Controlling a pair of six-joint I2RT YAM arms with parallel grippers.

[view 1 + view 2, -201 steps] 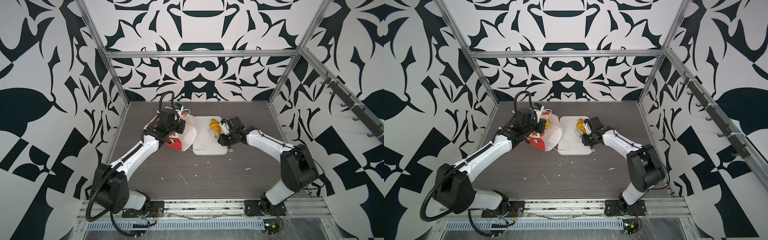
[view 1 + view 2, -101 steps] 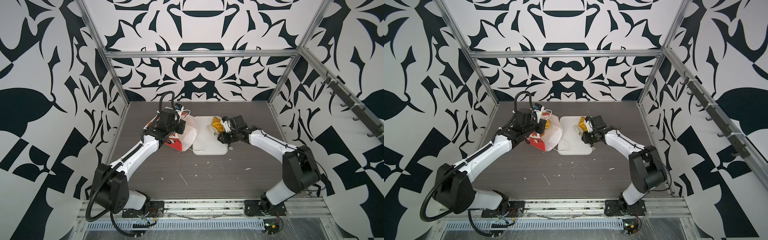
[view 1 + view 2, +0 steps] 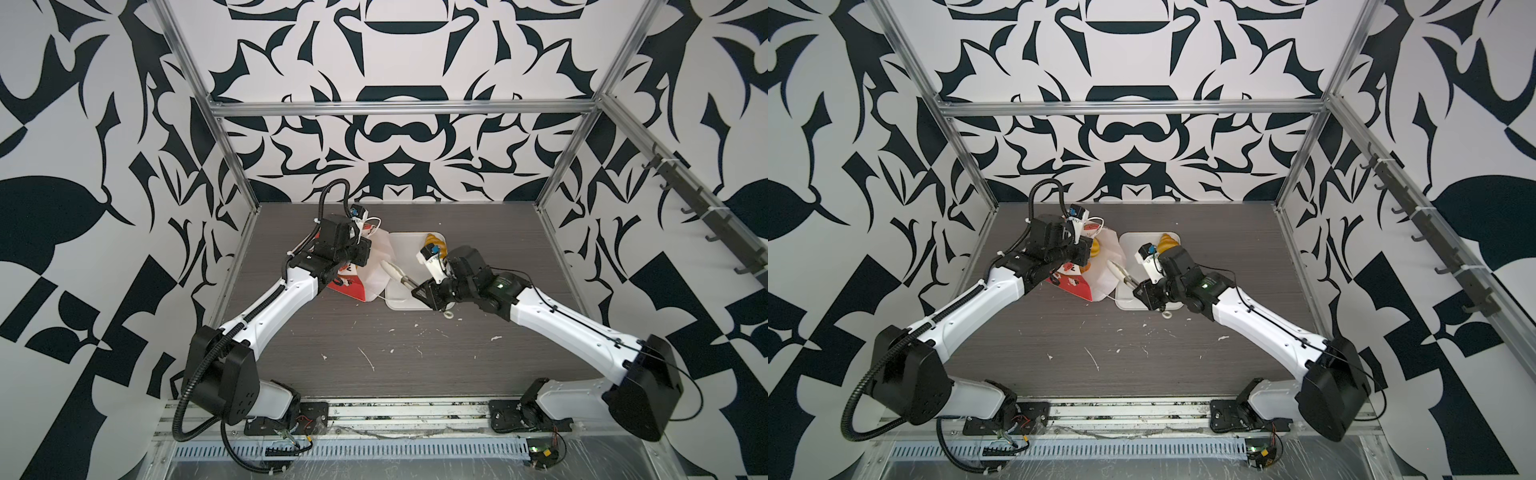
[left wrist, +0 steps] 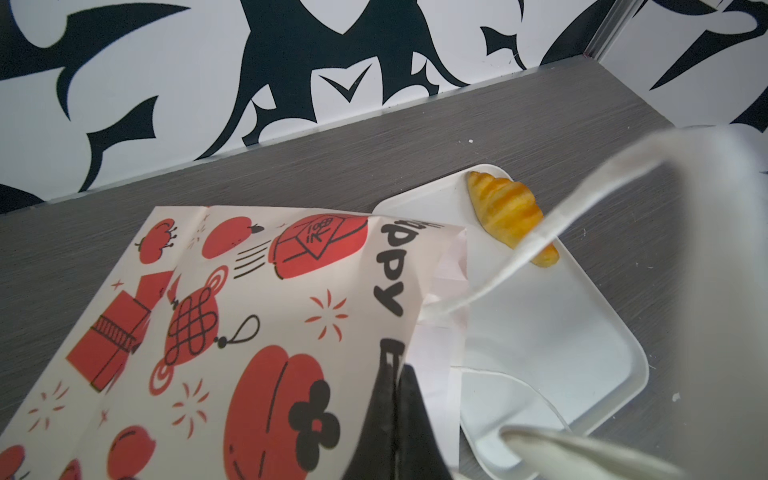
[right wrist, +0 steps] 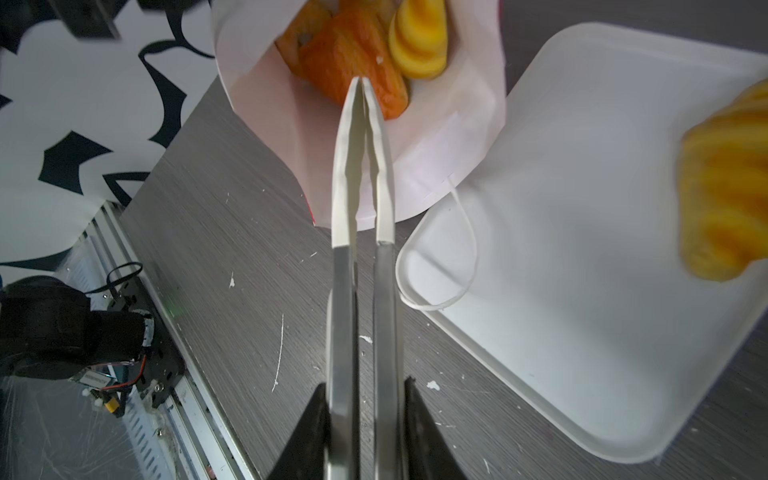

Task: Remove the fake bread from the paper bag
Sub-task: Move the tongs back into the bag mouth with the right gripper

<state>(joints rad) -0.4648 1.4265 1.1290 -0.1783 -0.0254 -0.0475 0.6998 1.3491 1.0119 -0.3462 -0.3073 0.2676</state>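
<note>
While right jaws clamp tongs, fake bread by their tips

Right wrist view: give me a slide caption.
Tongs in the right gripper point at an orange pastry in the paper bag; one croissant lies on the tray.

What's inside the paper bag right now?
Through the open mouth of the paper bag: an orange-brown pastry, a yellow croissant, and part of another orange piece behind. Anything deeper is hidden by the bag's wall and these pieces.
</note>
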